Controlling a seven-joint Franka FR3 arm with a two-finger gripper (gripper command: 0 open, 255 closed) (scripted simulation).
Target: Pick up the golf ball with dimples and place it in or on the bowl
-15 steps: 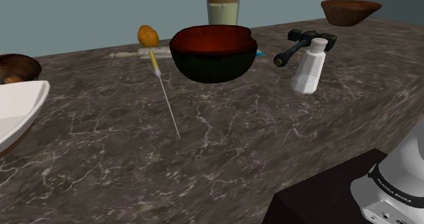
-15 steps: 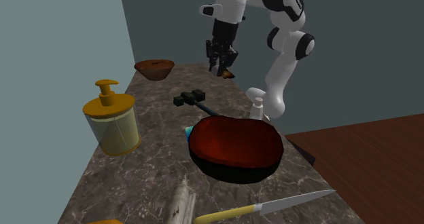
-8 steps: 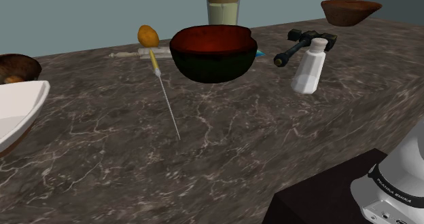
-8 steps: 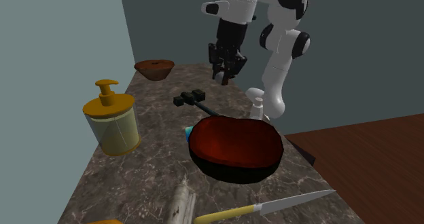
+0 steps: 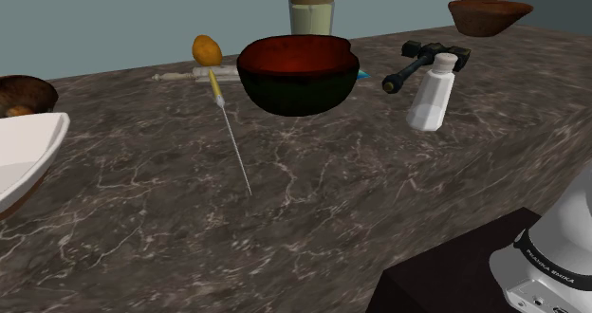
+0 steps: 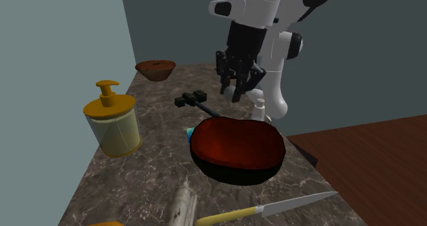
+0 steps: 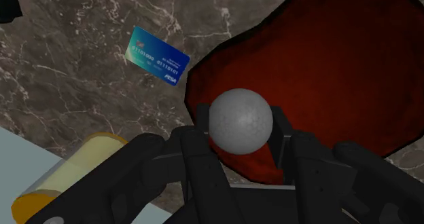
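Since 1 s ago the gripper [image 6: 237, 88] has travelled w/ its load away from the small brown bowl [image 6: 156, 68] at the counter's far end, toward the big dark-red bowl [image 6: 236, 173]. In the shoulder view the bit of it at the top edge has slid to that view's left and now shows just by the soap dispenser [image 5: 311, 15]. Nothing on the counter [image 5: 332, 197] has shifted. Claw is pinching the golf ball [image 7: 241, 119]: the wrist view shows the grey dimpled ball clasped btwn the two black fingers [image 7: 202, 121], up in the air, clear of the marble. Below it runs the bowl's near edge, w/ the red inside spreading beyond; a blue card [image 7: 157, 58] lies on the counter just beside the bowl. Step in hand, as I judge it: carry phase, pick done, placing not yet. Ball looks approx over the bowl's edge, not its middle, so the next move prob. calls for a bit more travel over the red hollow. Then a descent, and parting the fingers low enough that the ball doesn't bounce out. Mind the rim & the hammer [image 6: 195, 100] on the way down.
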